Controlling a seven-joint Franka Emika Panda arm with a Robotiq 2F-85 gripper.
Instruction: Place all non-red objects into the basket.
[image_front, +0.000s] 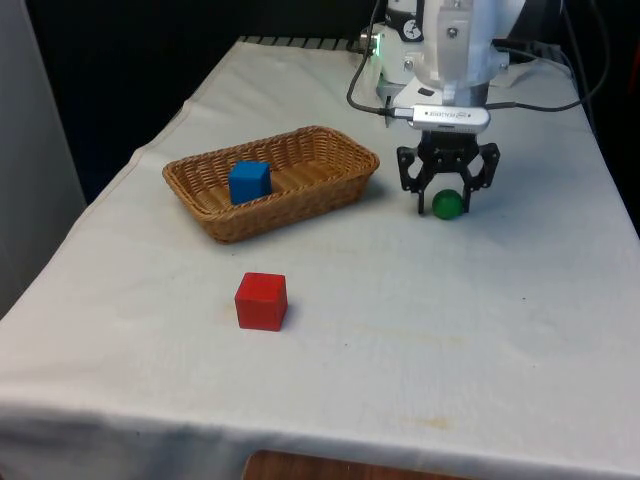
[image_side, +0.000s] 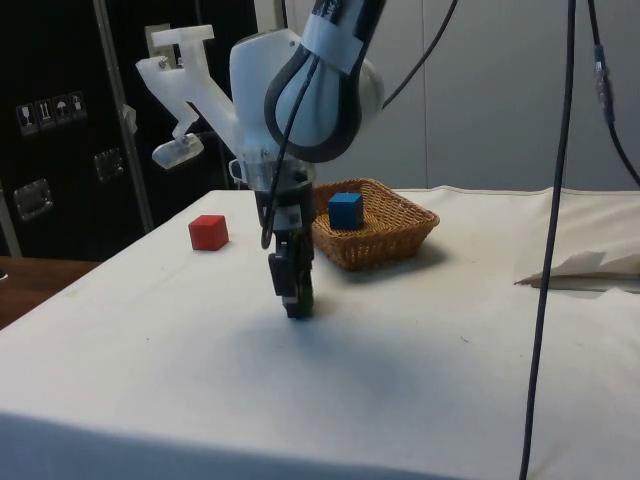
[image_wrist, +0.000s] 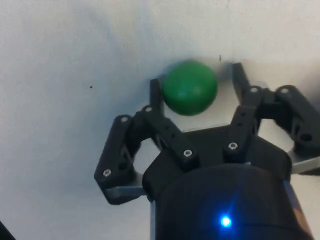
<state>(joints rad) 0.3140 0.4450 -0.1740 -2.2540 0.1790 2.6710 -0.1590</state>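
In the front view, a blue wooden cube (image_front: 249, 182) sat inside a shallow woven wicker basket (image_front: 330, 185) in the upper left of centre, its lower part hidden by the near rim. Below it, towards the lower middle of the frame, a red wooden cube (image_front: 261, 301) stood alone on the white tablecloth (image_front: 450, 330), well apart from the basket. Right of the basket, the black two-finger gripper (image_front: 447, 203) hung low over the cloth with a small green ball (image_front: 447, 204) between its fingertips.

The arm's upper links were cut off by the top edge of the front view. In the side view the gripper (image_side: 297, 300) stood edge-on in the centre left of the frame, so the ball (image_side: 306, 297) showed only as a sliver of green behind the fingers and was hard to make out.

The wrist view was plainer: the green ball (image_wrist: 190, 87) lay on the cloth between the two fingers (image_wrist: 156, 95), which stood apart. One finger seemed to touch the ball's side, while a clear gap remained at the other. The ball appeared to rest on the table, not lifted.
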